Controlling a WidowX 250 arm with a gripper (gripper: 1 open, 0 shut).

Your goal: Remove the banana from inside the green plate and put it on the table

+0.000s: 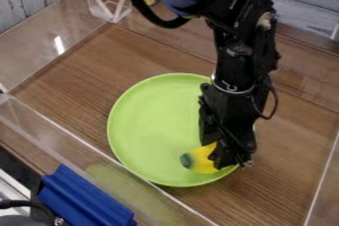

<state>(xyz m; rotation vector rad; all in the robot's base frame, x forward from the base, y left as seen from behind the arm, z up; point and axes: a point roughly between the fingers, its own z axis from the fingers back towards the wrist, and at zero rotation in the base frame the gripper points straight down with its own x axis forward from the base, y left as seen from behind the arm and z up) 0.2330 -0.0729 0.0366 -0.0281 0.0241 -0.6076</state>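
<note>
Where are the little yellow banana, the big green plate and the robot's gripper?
Small yellow toy banana (pixel 203 159), camera view: its yellow body.
Round lime-green plastic plate (pixel 139 131), camera view: bare floor.
Black gripper (pixel 221 154), camera view: between fingertips.

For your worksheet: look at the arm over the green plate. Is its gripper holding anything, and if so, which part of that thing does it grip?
The gripper is shut on the banana, gripping its right-hand end. The dark-tipped end pokes out to the left, low over the green plate.

A blue ridged plastic object (pixel 82 202) lies at the bottom left, a clear acrylic stand (pixel 109 9) sits at the far back edge.
</note>
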